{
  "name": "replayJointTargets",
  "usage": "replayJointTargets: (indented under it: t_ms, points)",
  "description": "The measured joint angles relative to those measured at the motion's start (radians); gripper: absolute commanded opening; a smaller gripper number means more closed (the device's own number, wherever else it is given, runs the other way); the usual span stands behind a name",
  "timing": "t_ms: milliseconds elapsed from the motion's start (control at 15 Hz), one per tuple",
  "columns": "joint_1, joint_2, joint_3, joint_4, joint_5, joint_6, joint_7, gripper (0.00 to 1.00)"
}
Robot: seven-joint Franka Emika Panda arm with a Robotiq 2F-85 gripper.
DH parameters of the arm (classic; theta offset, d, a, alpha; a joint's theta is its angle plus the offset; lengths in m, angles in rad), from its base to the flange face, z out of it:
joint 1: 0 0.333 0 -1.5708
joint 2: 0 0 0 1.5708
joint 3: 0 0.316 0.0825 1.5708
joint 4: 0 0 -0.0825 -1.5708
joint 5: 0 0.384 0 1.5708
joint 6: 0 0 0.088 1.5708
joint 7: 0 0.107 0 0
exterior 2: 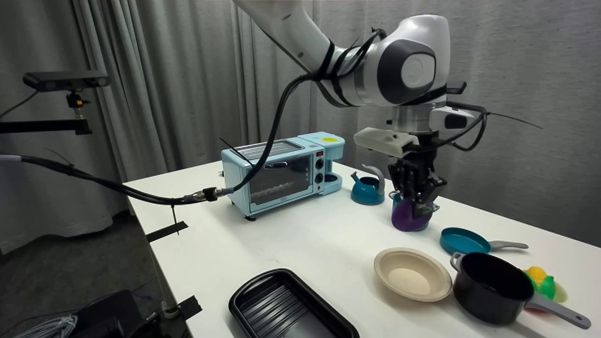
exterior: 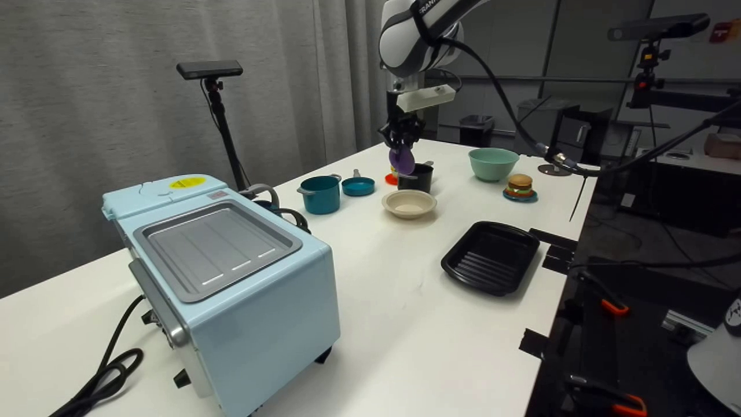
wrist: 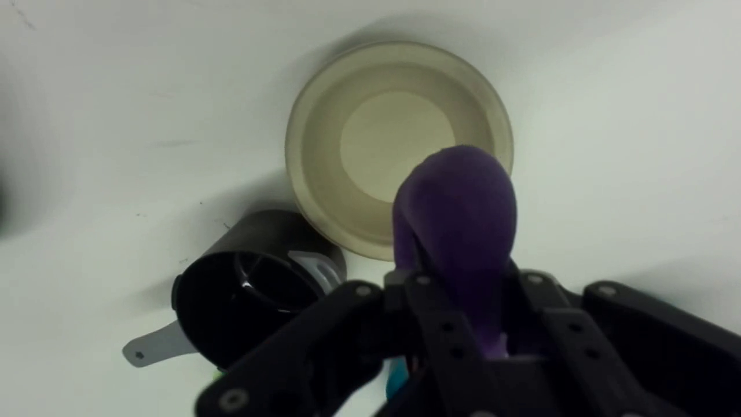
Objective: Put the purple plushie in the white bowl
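The purple plushie [exterior: 402, 160] hangs from my gripper [exterior: 400, 139] above the table. In an exterior view the plushie [exterior 2: 404, 217] is partly covered by the fingers of my gripper [exterior 2: 418, 202]. In the wrist view the plushie [wrist: 460, 202] is squeezed between both fingers of my gripper [wrist: 469, 284], and its rounded end sticks out past them. The cream-white bowl [exterior: 408, 204] stands upright on the table, and its inside shows bare in an exterior view [exterior 2: 409, 280]. In the wrist view the plushie overlaps the lower right rim of the bowl [wrist: 388, 145], with height between them.
A black pot [exterior 2: 493, 286] with a grey handle stands close beside the bowl. A teal pan [exterior 2: 465, 241], a teal pot [exterior: 321, 195] and a black tray [exterior: 492, 258] are around it. A pale green bowl [exterior: 493, 164], toy burger [exterior: 519, 185] and blue toaster oven [exterior 2: 281, 173] stand farther off.
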Motion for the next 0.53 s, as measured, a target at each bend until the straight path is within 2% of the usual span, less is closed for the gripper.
replayJointTargets:
  t_ms: [533]
  points:
    - [-0.046, 0.187, 0.000, 0.146, 0.035, -0.041, 0.018, 0.06]
